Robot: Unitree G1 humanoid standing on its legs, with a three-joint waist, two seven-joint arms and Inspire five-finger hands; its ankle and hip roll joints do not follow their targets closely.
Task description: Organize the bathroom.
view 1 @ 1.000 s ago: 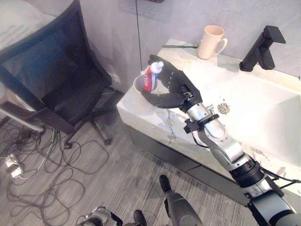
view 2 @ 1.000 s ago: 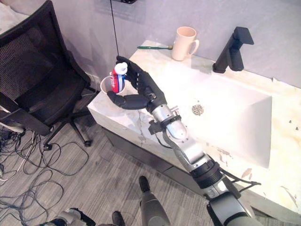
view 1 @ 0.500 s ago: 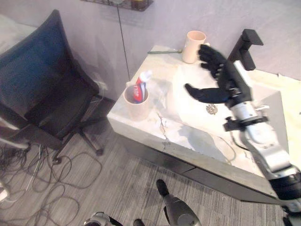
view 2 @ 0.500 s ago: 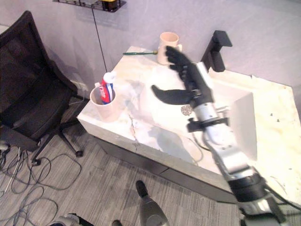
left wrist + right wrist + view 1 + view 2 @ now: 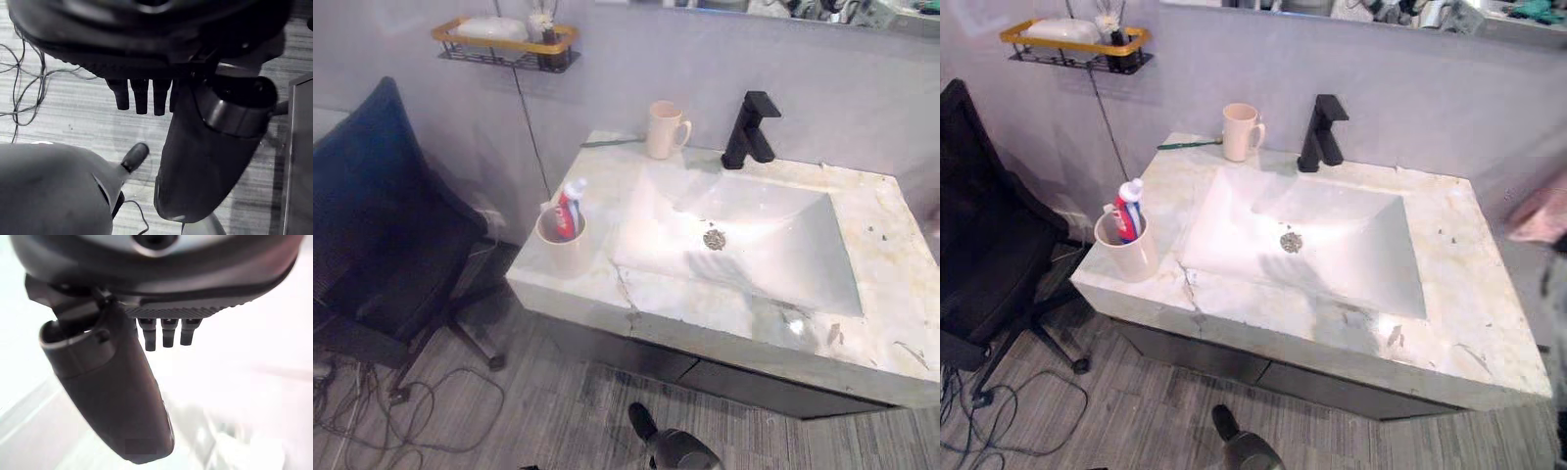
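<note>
Toothpaste (image 5: 570, 208) stood in the cup (image 5: 562, 247); toothbrush (image 5: 1189, 145) (beside the mug (image 5: 1241, 130)) probably came next. Right hand (image 5: 112, 382) and left hand (image 5: 205, 147) were open, empty.

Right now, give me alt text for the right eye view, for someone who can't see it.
A marble vanity top with a white sink and black faucet. A cup holding toothpaste stands at its front left corner; a mug and toothbrush sit at the back.

My left robot hand (image 5: 161, 73): dark, matte casing, ribbed strip along the palm edge, short dark fingers (image 5: 139, 95) in a row, thick smooth thumb with a grey metallic collar. My right robot hand (image 5: 161, 298): same dark shell, ribbed strip, bulky thumb.
</note>
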